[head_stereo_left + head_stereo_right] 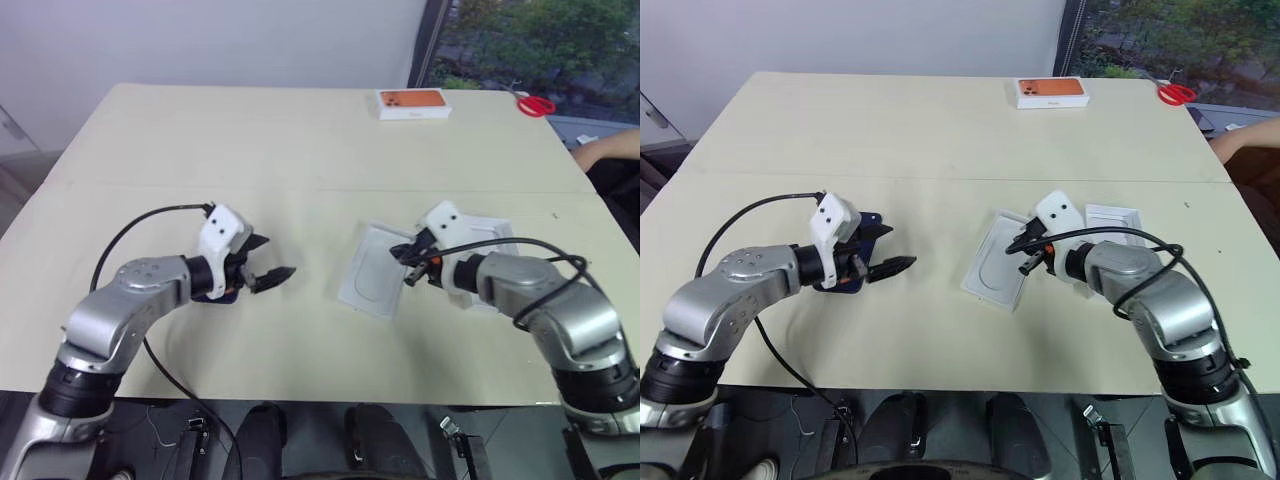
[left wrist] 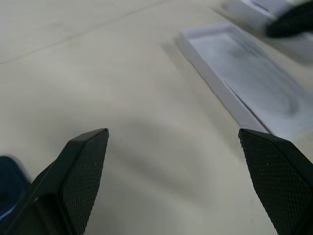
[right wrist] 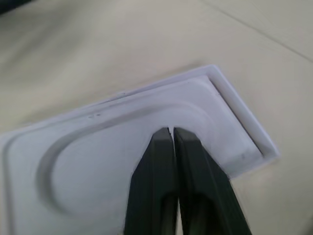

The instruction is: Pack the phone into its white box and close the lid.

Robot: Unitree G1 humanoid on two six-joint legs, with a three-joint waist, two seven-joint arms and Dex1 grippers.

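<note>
A beige tabletop (image 1: 940, 130) carries 2 robot claws. The phone (image 1: 852, 250) – dark blue, flat – lies toward the table's left edge, mostly hidden behind the left claw (image 1: 883, 250), whose fingers are spread wide and grasp nothing. Its long axis cannot be told. Near the middle lies a white insert (image 1: 992, 268) with an empty oval recess, long axis running near edge to far edge. The right claw (image 1: 1024, 255) is clenched over it, empty. A white box (image 1: 1118, 220) sits behind the right arm, its contents hidden. An orange-topped box (image 1: 1051, 92) rests at the far edge.
</note>
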